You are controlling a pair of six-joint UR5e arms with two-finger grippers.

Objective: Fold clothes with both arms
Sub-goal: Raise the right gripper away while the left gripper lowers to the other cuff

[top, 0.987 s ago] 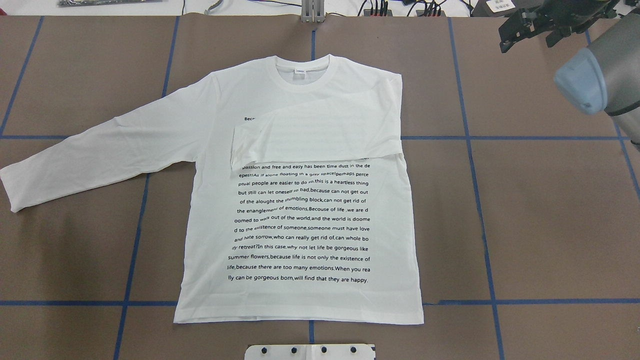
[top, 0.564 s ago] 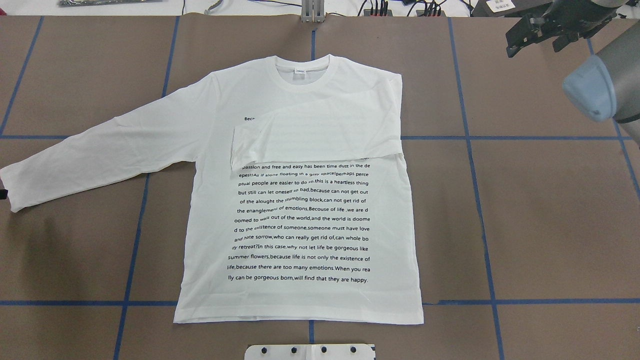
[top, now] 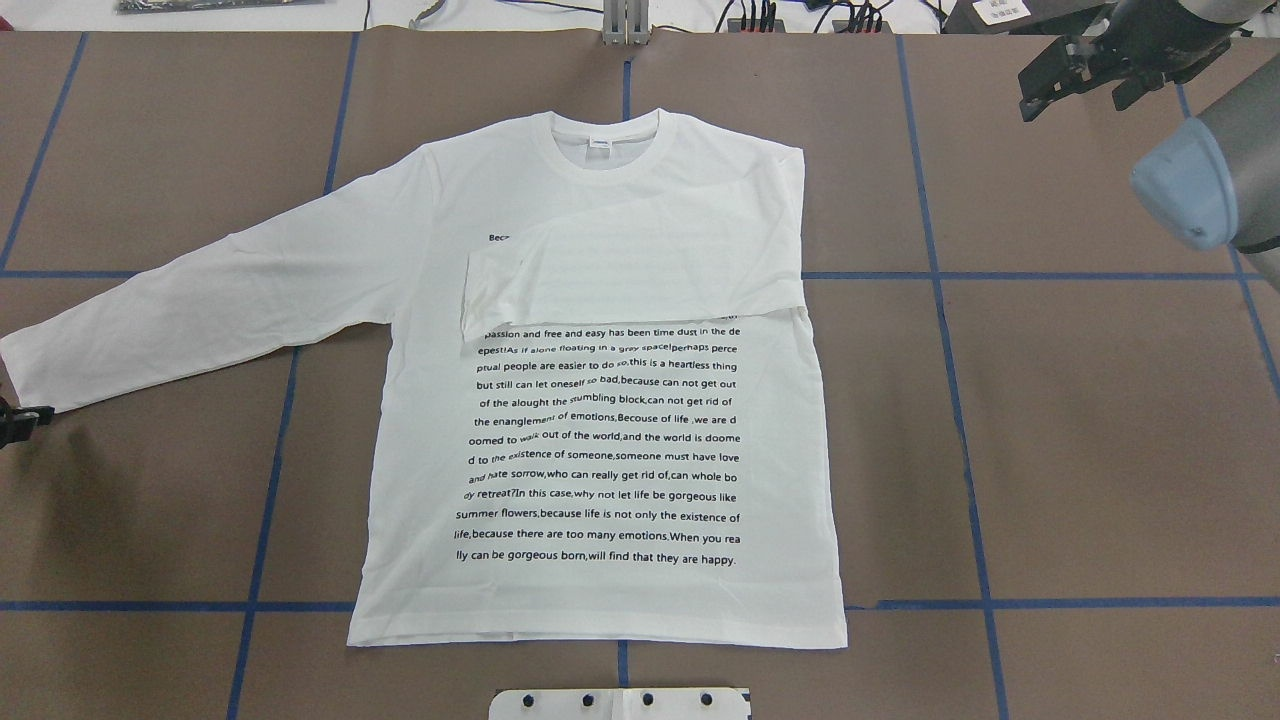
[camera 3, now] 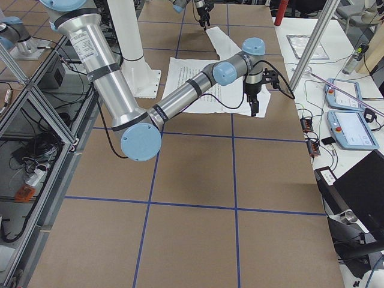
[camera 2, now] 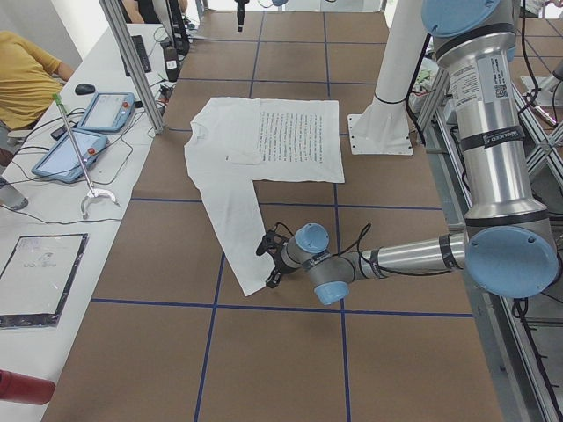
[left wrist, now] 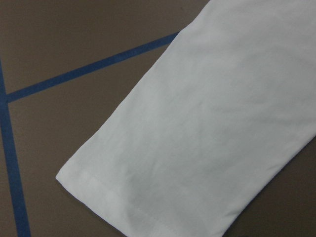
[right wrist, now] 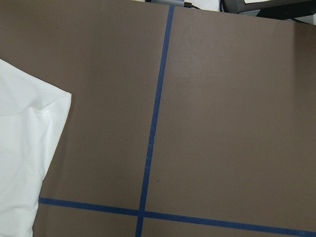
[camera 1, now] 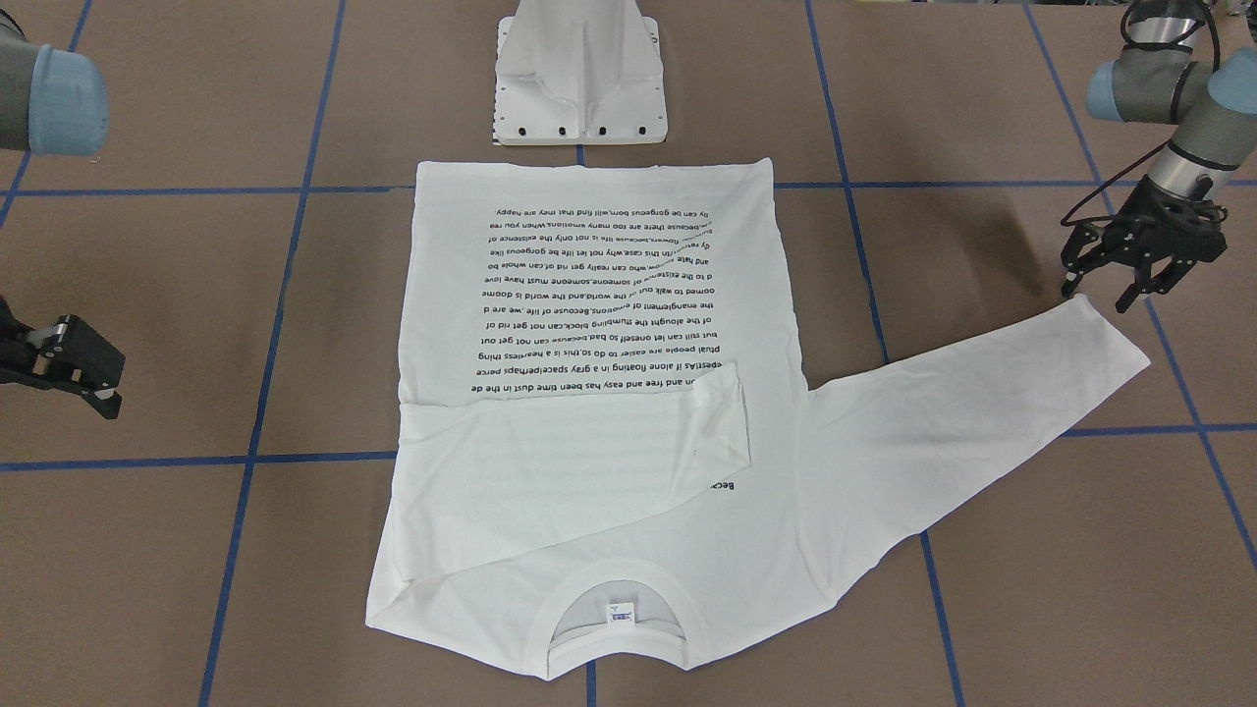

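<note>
My L fingers (camera 1: 1072, 270) spread wide at T-shirt (camera 1: 589, 462) cuff, blue tape (left wrist: 89, 69) beside. R gripper (top: 1070, 90) open too, well apart; other sleeve lies across print.

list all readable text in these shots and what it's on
T-shirt, first printed line, cut off by the folded sleeve: "Bec"
T-shirt, next full line: "passion and free and easy has been time dust in the de"
T-shirt, last line: "lly can be gorgeous born,will find that they are happy."
Eleven more readable print lines lie between.
Neck tag: too small to read.
Sticker on the left arm: too small to read.
</note>
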